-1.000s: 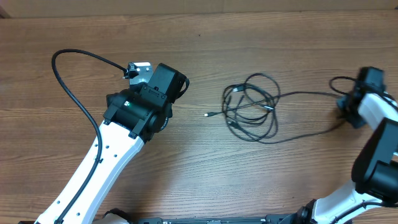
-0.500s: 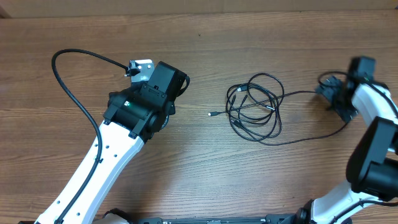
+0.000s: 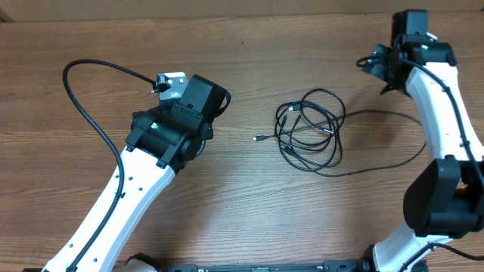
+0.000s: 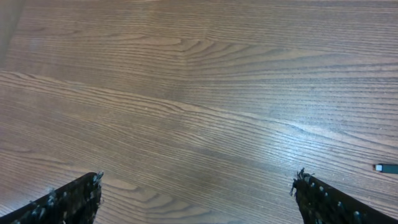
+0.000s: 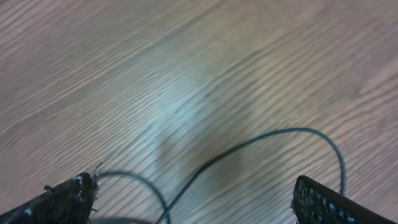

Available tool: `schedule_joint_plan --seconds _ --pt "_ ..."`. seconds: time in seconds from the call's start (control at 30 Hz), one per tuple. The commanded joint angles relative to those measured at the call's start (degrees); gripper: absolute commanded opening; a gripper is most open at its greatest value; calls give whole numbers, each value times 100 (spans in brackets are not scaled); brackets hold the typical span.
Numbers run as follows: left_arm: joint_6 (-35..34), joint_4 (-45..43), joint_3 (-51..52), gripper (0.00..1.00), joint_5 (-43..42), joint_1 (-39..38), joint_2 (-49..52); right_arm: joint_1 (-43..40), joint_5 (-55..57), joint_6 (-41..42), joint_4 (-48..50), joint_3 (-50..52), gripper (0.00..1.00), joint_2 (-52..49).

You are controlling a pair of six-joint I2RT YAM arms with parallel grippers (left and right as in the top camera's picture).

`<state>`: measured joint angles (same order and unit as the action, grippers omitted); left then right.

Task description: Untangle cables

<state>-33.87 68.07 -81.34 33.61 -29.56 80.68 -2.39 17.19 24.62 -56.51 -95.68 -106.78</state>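
The cables (image 3: 310,130) are thin black cords lying flat on the wood, right of centre in the overhead frame, in a loose tangle of overlapping loops. One small silvery-tipped plug end (image 3: 257,139) pokes out to the left of the coil. A long strand (image 3: 374,112) leaves the tangle's right side, arcs toward the right edge and curves back below the coil.

Left claw (image 4: 196,182), right claw (image 5: 193,183) wide open.

The cables (image 3: 310,128) lay on the table (image 3: 249,45) right of centre, between my left arm (image 3: 151,159) and my right arm (image 3: 442,98).
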Motion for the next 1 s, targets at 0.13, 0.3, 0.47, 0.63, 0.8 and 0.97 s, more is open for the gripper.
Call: schedule_joint_plan --seconds 0.13,0.3,0.47,0.63,0.8,0.97 --pt "114 0 9 100 7 39 -44 1045 -525 -693 -103 -111 100 216" --pt "138 4 9 100 7 39 -44 1331 -645 -667 -505 -83 100 216" --pt "136 2 9 99 7 39 -44 1408 -1169 -669 -575 238 100 216" --pt "138 4 9 100 7 42 -44 1414 -1353 -671 -420 868 100 214" --pt "136 0 9 100 4 42 -44 1499 -1891 -723 -24 1322 100 214" --pt "140 28 11 100 4 39 -44 1624 -2485 -1067 501 1784 100 214"
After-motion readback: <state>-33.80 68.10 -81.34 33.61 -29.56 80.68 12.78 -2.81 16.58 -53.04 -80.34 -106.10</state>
